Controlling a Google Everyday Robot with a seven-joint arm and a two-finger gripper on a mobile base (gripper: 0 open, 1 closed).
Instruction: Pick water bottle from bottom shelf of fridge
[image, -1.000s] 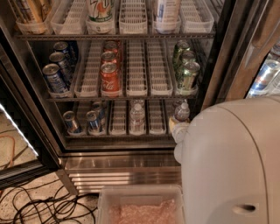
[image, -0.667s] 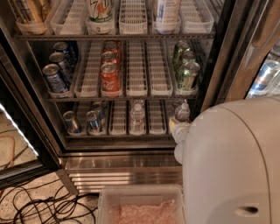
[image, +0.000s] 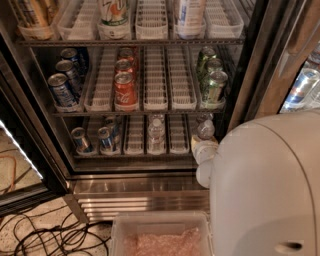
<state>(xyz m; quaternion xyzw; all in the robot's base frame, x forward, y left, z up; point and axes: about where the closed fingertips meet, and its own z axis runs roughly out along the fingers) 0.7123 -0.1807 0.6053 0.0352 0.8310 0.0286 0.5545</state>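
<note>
The fridge (image: 250, 75) stands open in front of me. On the bottom shelf (image: 135, 155), a clear water bottle (image: 156, 134) with a white cap stands in a middle lane tray. A second clear bottle (image: 205, 131) stands at the shelf's right end. Three soda cans (image: 92, 140) stand at the left. My gripper (image: 204, 152) shows as white rounded parts at the shelf's right front, just below the right-hand bottle. My large white arm housing (image: 265, 190) hides whatever lies behind it.
The middle rack holds blue cans (image: 62, 85), red cans (image: 125, 82) and green cans (image: 212, 80). The ribbed steel base (image: 140, 197) lies below. A clear bin (image: 160, 235) sits at the bottom centre. Black cables (image: 45, 235) lie on the floor at left.
</note>
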